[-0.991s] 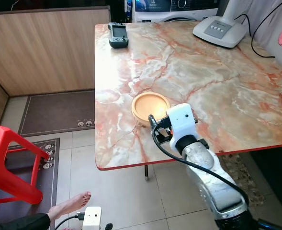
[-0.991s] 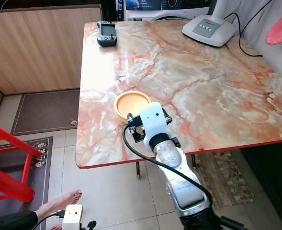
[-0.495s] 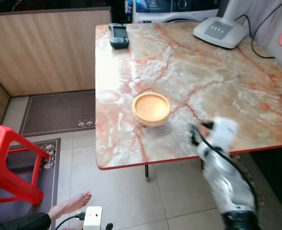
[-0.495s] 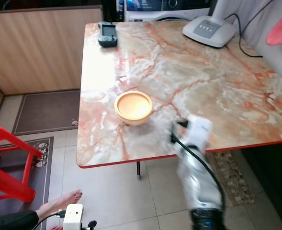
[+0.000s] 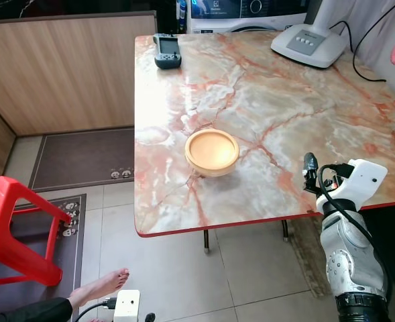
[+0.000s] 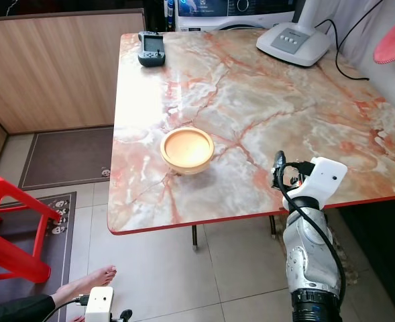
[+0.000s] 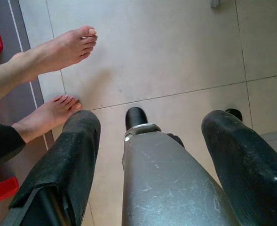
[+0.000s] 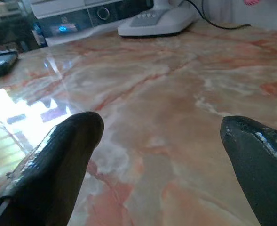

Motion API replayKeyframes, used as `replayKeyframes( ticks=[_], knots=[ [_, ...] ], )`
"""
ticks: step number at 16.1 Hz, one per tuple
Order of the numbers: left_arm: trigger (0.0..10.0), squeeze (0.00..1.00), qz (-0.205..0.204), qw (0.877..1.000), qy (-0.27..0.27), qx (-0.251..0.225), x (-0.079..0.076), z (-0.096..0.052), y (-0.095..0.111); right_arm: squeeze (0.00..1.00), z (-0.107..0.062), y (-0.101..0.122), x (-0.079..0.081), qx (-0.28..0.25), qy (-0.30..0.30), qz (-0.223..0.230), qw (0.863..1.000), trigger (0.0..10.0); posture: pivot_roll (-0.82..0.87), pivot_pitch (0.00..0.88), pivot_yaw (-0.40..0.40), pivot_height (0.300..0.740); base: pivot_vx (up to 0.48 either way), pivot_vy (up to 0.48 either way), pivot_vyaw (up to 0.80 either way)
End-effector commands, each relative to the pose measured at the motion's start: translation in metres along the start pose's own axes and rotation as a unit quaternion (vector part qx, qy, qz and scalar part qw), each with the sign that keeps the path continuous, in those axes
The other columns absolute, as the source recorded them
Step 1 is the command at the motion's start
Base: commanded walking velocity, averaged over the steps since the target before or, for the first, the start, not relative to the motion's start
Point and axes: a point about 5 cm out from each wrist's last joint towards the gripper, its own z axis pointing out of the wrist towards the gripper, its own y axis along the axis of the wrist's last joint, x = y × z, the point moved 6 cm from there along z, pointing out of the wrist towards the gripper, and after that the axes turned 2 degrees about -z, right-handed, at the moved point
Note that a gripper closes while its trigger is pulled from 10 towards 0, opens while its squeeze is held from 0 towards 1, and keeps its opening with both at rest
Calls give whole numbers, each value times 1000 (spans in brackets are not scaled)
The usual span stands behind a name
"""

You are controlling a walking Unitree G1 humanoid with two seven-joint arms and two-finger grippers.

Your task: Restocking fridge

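Hovering over the near edge of the marble table (image 5: 264,100), toward its right corner, the right gripper (image 8: 159,165) has its two black fingers spread wide apart with nothing between them. The wooden bowl (image 5: 212,151) sits upright and empty-looking close to the near edge, nearer the left corner, well apart from that gripper. No fridge or groceries can be made out, so the bowl seems the likeliest thing to be carried. To take it well, I judge the gripper should travel leftward along the near edge, straddle the bowl's rim with one finger inside and one outside, then close firmly before lifting. The left gripper (image 7: 159,155) hangs idle above the tiled floor (image 7: 166,52), fingers apart and empty, near a person's bare feet (image 7: 58,52).
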Motion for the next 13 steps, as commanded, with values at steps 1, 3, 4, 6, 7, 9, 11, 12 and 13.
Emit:
replayKeyframes(
  ticks=[1,3,4,6,7,9,11,12,13],
  knots=[
    [10000,0,0,1000,0,24,2,-4,-16,0,-2,-7,-4,8,1,-8,1000,10000,98,175,-31,740,0,0,0],
    [10000,0,7,1000,-2,23,2,-3,-16,0,-4,-5,-1,-11,0,-17,1000,10000,103,176,-28,740,0,0,387],
    [10000,0,13,1000,-4,23,2,-3,-15,0,-4,-5,-1,-15,-1,-13,1000,10000,103,176,-28,740,0,0,781],
    [10000,0,13,1000,-6,20,2,-3,-15,0,-4,-7,3,-14,7,-10,1000,10000,106,176,-25,740,0,0,781],
    [10000,0,10,1000,-7,17,2,-4,-14,0,-4,-7,4,-15,9,-11,1000,10000,106,176,-25,740,0,0,781],
    [10000,0,8,1000,-7,18,1,-4,-15,0,-4,-10,5,-12,11,-9,1000,10000,106,175,-28,740,0,0,778],
    [10000,0,8,1000,-9,20,0,-4,-16,0,-3,-9,6,-15,12,-10,1000,10000,107,171,-28,740,0,0,0],
    [10000,0,7,1000,-10,20,0,-4,-16,0,-3,-7,4,-21,5,2,1000,10000,105,165,-30,740,0,0,0],
    [10000,0,7,1000,-10,20,-1,-4,-17,0,-2,-6,4,-22,5,1,1000,10000,106,164,-30,740,0,0,0]
  ],
)
